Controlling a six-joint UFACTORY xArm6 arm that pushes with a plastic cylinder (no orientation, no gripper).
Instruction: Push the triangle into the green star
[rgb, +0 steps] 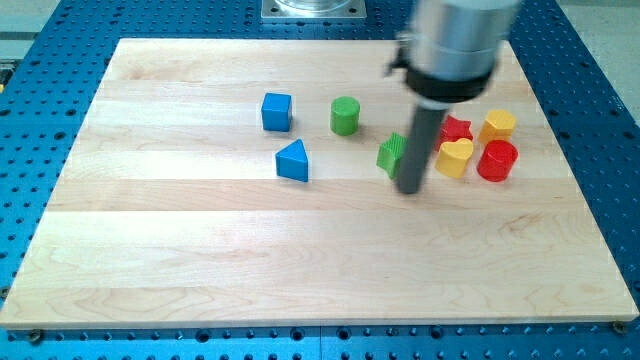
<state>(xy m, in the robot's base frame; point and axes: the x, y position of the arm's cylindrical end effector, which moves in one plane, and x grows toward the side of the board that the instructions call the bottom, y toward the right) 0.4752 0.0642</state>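
The blue triangle (293, 161) lies on the wooden board (200, 260), left of centre. The green star (392, 153) lies to its right, partly hidden behind my rod. My tip (409, 188) rests on the board just to the right of and slightly below the green star, touching or almost touching it. The triangle is well to the left of my tip, with the star between them.
A blue cube (277, 111) sits above the triangle. A green cylinder (345, 116) is up and left of the star. To the right of my rod are a red star (457, 127), a yellow heart (455, 157), a yellow hexagon (497, 125) and a red cylinder (497, 160).
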